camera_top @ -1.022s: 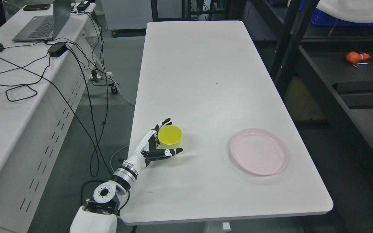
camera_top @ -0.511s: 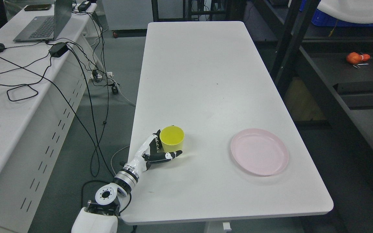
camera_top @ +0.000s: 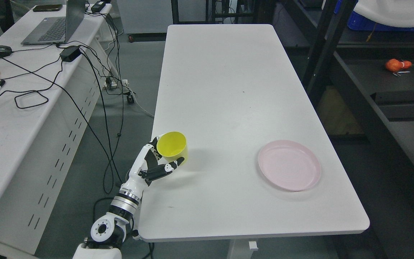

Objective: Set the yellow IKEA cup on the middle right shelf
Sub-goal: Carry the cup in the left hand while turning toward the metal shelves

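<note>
The yellow cup (camera_top: 172, 145) is held in my left hand (camera_top: 158, 162) above the left edge of the white table (camera_top: 228, 90), tilted with its mouth facing up and left. The fingers wrap its far side and the thumb crosses its near side. The left arm comes in from the lower left. The dark shelf rack (camera_top: 379, 90) stands to the right of the table. My right hand is out of view.
A pink plate (camera_top: 289, 165) lies on the table's near right part. An orange object (camera_top: 395, 64) lies on a shelf at the right. A desk (camera_top: 9, 118) with a laptop, cables and a marker stands at the left.
My left hand has closed on the yellow cup, lifted it off the table and carried it left and slightly up. The camera view has shifted a little.
</note>
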